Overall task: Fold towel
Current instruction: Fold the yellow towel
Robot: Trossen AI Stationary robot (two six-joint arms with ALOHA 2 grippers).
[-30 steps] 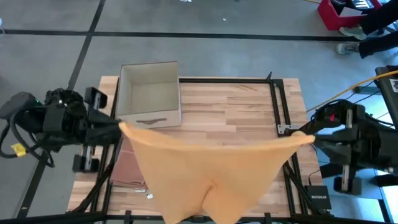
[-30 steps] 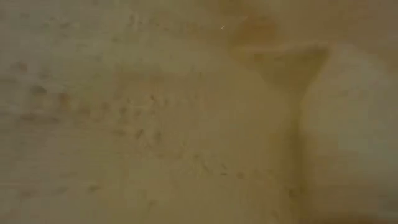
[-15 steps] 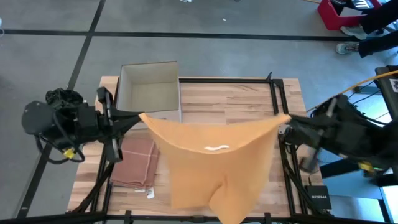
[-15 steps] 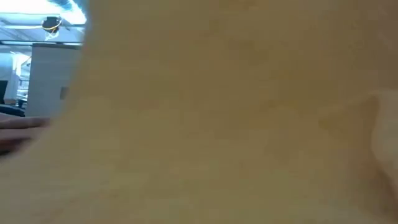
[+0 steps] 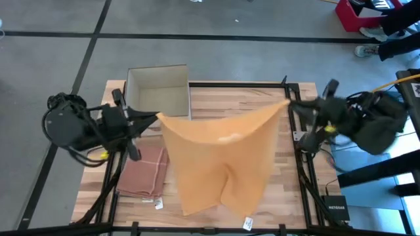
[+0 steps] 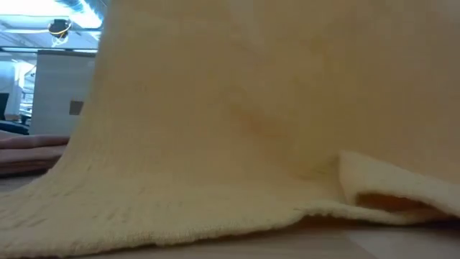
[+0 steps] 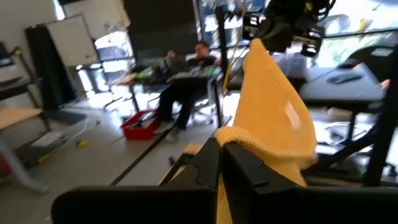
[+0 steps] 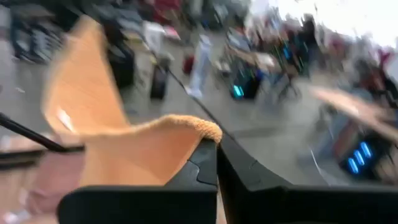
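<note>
The raised orange towel (image 5: pixel 220 154) spans the table's (image 5: pixel 249 101) middle between both arms. The white box (image 5: pixel 157 92) and folded pink cloth (image 5: pixel 144 170) crowd its left side.

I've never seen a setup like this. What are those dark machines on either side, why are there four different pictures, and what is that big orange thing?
Those are two robot arms at a wooden table. One picture looks straight down from above, one looks level across the tabletop, and two come from cameras on the arms' wrists.

The orange thing is a towel. The left gripper and the right gripper each have their jaws shut on one upper corner, so the towel hangs stretched between them, its lower part lying on the table. The low camera sees almost nothing but towel.

Also on the table: an open white box at the back left and a folded reddish cloth at the front left.
</note>
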